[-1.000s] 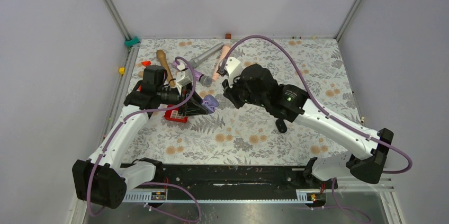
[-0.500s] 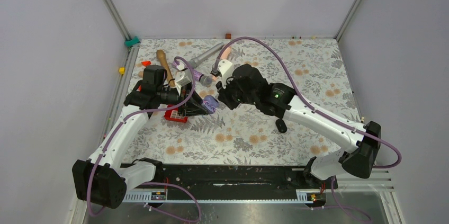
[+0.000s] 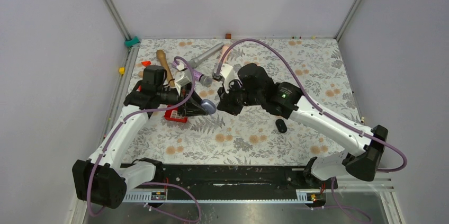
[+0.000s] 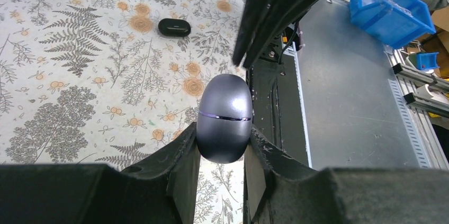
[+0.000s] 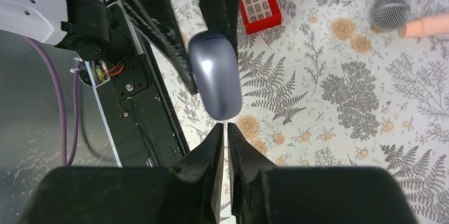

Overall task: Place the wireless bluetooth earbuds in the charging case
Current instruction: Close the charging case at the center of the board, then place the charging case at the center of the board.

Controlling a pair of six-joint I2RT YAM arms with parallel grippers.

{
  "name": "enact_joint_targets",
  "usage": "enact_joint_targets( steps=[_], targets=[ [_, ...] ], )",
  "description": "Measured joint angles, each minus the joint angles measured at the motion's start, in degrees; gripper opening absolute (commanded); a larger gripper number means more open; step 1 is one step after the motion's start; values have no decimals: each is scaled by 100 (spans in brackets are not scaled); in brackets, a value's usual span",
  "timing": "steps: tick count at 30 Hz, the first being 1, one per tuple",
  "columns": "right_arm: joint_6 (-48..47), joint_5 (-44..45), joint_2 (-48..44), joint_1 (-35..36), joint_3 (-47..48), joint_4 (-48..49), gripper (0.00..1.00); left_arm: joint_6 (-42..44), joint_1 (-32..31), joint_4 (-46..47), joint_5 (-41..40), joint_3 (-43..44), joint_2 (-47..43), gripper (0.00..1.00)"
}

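The charging case (image 4: 224,115) is a lavender-grey oval with its lid down, a thin seam across its middle. My left gripper (image 4: 223,130) is shut on its lower half and holds it above the floral mat. From above, the case (image 3: 209,107) sits between the two arms. My right gripper (image 5: 226,126) is shut with nothing in it, only a thin slit between its fingers. Its tips stand just off the end of the case (image 5: 214,73); I cannot tell whether they touch. The earbuds are out of view.
A black oval pebble (image 3: 281,125) lies on the mat right of centre, also visible from the left wrist (image 4: 174,27). A red square tray (image 3: 176,115) sits under the left arm. A microphone (image 3: 198,78) and a wooden stick (image 3: 165,65) lie behind.
My right arm has swung left and brought its fingertips up to the case. The left arm and the case have stayed where they were.
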Motion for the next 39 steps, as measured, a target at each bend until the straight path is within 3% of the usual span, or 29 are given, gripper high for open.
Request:
enact_joint_targets(
  steps=[2,5,6,7,18,27,32,39],
  targets=[
    [-81,46,-103,22,63,-87,27,-2,0,22,-48,0,0,21],
    [-286,431,-243,-2,225,-243,83,-2,-11,26,-192,4,22,20],
    [-398,682,-313,-35,251,-269,96,-2,-26,31,-267,15,46,20],
    [-511,949,-404,-96,251,-306,99,4,-39,33,-343,26,79,21],
    [-1285,2634,-1757,-1904,-205,-549,100,577,-358,-614,-1346,1344,1502,16],
    [-1314,2844,-2594,-1969,-1521,-398,99,-227,-1580,-450,-2623,2129,3359,8],
    [-1309,2898,-2518,-1985,-1720,-245,100,-999,-1596,-181,-3139,2874,4579,8],
    [-1314,2922,-2614,-2009,-1921,72,99,-1869,-1561,17,-3807,3501,5600,10]
  ],
)
